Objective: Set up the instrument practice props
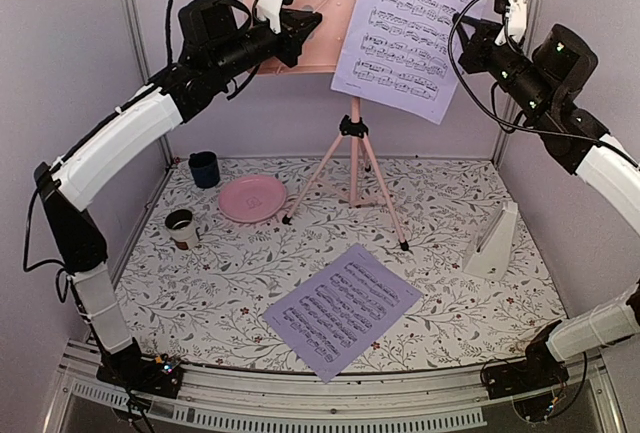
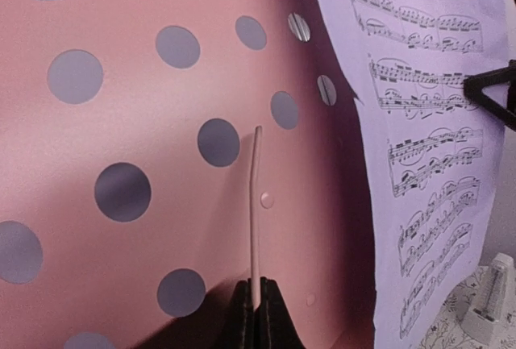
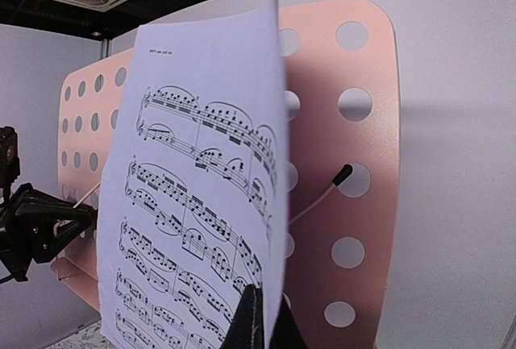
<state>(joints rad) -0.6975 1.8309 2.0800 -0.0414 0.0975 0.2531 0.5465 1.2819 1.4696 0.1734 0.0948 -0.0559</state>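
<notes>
The pink music stand has its perforated desk [image 1: 300, 18] at the top back on a tripod [image 1: 352, 168]. My left gripper [image 1: 312, 25] is shut on the stand's thin pink page-holder wire [image 2: 256, 196], its jaws [image 2: 258, 305] closed around it against the desk [image 2: 121, 123]. My right gripper [image 1: 462, 31] is shut on the right edge of a lavender sheet music page [image 1: 410, 28] and holds it upright in front of the desk's right half [image 3: 355, 164]; the page [image 3: 193, 204] fills the right wrist view above the jaws [image 3: 262, 313]. A second page [image 1: 345, 321] lies flat on the table. The white metronome [image 1: 495, 243] stands at the right.
A round pink plate [image 1: 252, 198], a dark blue cup [image 1: 204, 168] and a small brown-and-white cup [image 1: 181, 226] sit at the left on the floral table cover. A second holder wire with a black tip [image 3: 343, 174] sticks out from the desk. Grey walls close in both sides.
</notes>
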